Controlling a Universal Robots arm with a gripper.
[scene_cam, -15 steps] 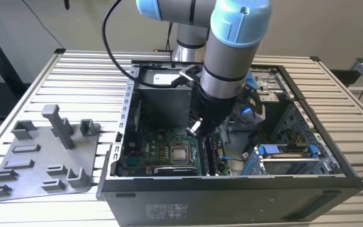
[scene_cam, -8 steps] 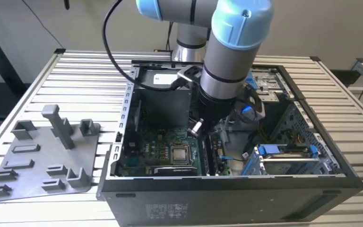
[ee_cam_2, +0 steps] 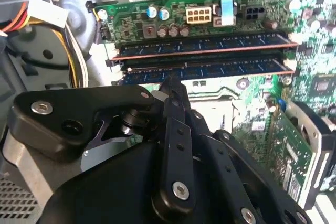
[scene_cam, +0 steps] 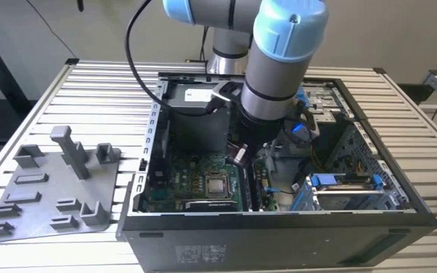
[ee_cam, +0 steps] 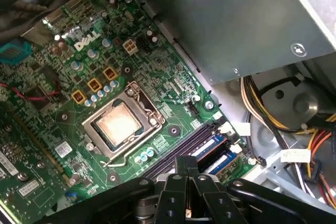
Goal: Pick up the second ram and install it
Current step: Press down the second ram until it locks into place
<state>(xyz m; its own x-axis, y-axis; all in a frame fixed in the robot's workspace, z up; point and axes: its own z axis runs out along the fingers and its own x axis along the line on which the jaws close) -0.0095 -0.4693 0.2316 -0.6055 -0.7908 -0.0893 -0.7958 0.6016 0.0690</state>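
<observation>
While lowered inside case (scene_cam: 279,227) | gripper (ee_cam_2: 170,85) fingers together (empty) | above second ram (ee_cam_2: 205,69)

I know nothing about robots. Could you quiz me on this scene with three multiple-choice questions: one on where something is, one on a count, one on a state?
1. Where is the grey tray?
A. Inside the computer case
B. On the slatted table, at the exterior view's left of the case
C. On top of the arm

2. How many memory strips stand in the motherboard slots in the second wrist view?
A. None
B. Two
C. Five

3. How is the computer case?
A. Open, motherboard exposed
B. Closed by a panel
C. Wrapped in plastic

Answers:
1 B: the grey tray lies on the table beside the computer case.
2 B: one strip and the second ram sit side by side, beyond the gripper.
3 A: the motherboard shows from above.
</observation>
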